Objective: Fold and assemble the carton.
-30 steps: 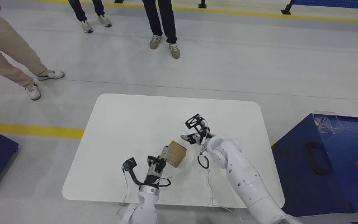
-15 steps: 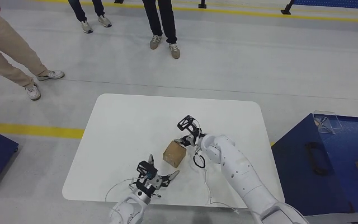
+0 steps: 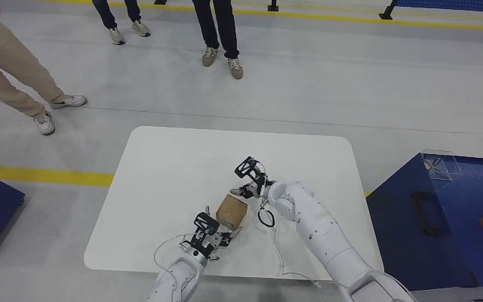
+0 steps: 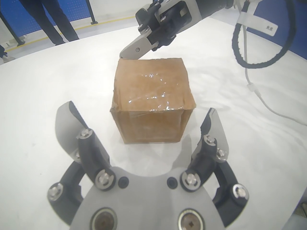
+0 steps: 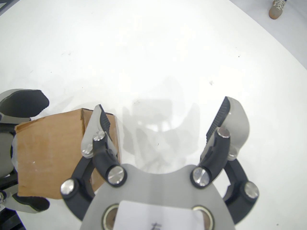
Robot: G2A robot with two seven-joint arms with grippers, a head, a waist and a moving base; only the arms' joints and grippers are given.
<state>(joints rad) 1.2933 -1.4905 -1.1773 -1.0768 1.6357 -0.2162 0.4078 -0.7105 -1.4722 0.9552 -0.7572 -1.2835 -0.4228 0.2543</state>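
Observation:
A small brown carton (image 3: 232,211), closed up as a cube with clear tape shining on its top (image 4: 151,92), stands on the white table (image 3: 166,166) near the front edge. My left gripper (image 4: 139,107) is open and low at the carton's near side, one finger to each side, not touching it (image 3: 223,232). My right gripper (image 5: 163,111) is open at the carton's far side (image 3: 240,190). One of its fingertips (image 4: 130,51) rests at the carton's far top edge (image 5: 48,149); the other finger hangs over bare table.
The table's far and left parts lie bare around the carton. A black cable loop (image 4: 242,48) hangs from the right arm beside the carton. A blue platform (image 3: 438,219) stands off the table's right side. People stand on the floor beyond the far edge.
My left gripper pulled back from the carton toward the front edge, then came close again with fingers apart. The right gripper moved left and down onto the carton's far edge.

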